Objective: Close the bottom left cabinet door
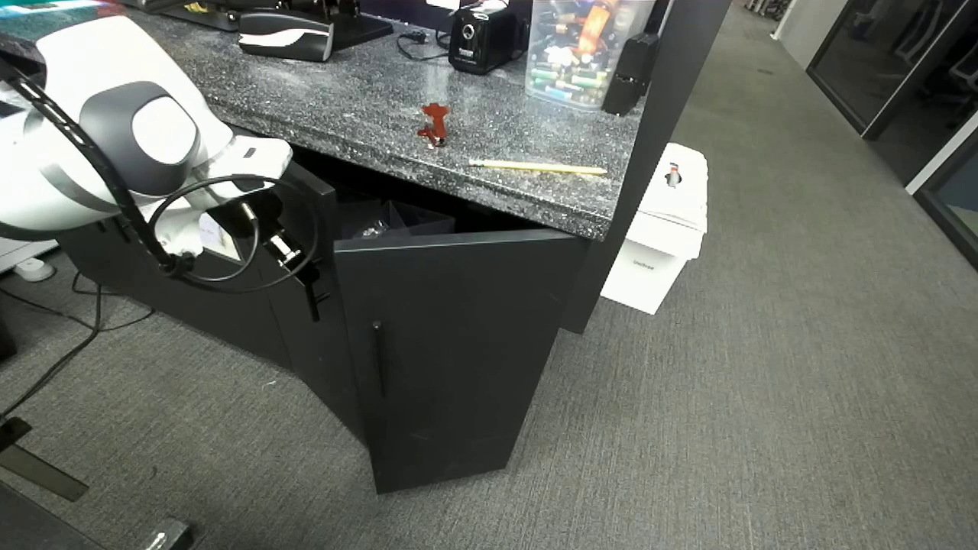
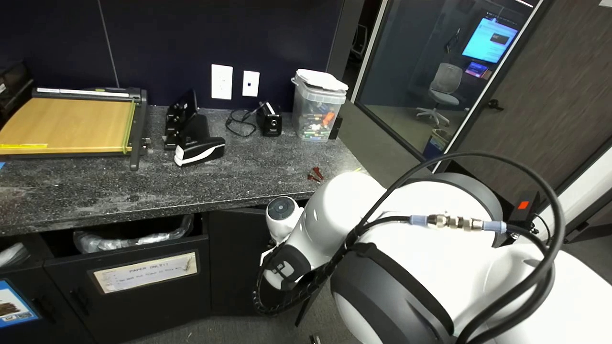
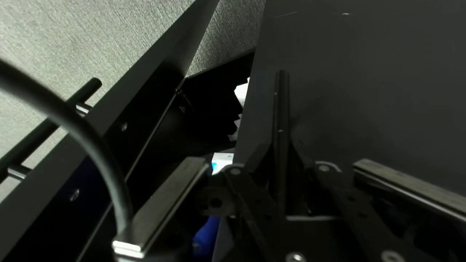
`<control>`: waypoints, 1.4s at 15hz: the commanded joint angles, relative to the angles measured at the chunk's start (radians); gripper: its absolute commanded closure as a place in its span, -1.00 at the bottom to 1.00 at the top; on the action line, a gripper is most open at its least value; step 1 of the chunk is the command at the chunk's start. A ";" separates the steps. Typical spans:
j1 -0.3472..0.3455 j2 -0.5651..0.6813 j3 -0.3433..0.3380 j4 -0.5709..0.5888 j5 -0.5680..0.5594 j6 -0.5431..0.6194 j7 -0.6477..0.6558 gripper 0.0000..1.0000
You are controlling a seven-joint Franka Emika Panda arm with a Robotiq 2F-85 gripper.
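The bottom left cabinet door (image 1: 321,359) is a matte black panel standing partly open; it also shows in an exterior view (image 2: 236,267), partly hidden by the arm. In the wrist view the door face (image 3: 356,91) fills the right side, with a dark gap beside its free edge. My gripper (image 1: 310,281) is at the upper part of its outer face. In the wrist view the gripper (image 3: 282,143) is shut around the door's vertical bar handle (image 3: 281,94). The fingertips are dark and hard to make out.
The matching right door (image 1: 458,344) stands partly open with its handle (image 1: 379,359) outward, close beside my gripper. The countertop (image 1: 351,99) overhangs above. A label-bearing cabinet front (image 2: 129,306) adjoins the left door. A white bin (image 1: 642,267) stands beyond the side panel.
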 commanded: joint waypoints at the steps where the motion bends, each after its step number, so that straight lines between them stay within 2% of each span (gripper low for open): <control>1: 0.017 0.062 -0.081 0.159 -0.001 -0.047 0.023 0.91; 4: -0.009 0.127 -0.111 0.307 -0.005 -0.092 0.030 0.91; 7: -0.067 0.182 -0.100 0.470 -0.022 -0.164 0.020 0.91; 12: -0.115 0.192 -0.051 0.566 -0.057 -0.283 0.035 0.91; 13: -0.118 0.184 -0.040 0.558 -0.060 -0.296 0.037 0.12; 14: -0.123 0.172 -0.020 0.546 -0.061 -0.319 0.033 0.09; 16: -0.121 0.108 0.034 0.483 -0.069 -0.406 -0.014 -0.15; 19: -0.082 -0.071 0.099 0.263 -0.017 -0.505 -0.123 -0.62; 21: -0.093 -0.167 0.160 0.181 -0.056 -0.597 -0.124 -0.88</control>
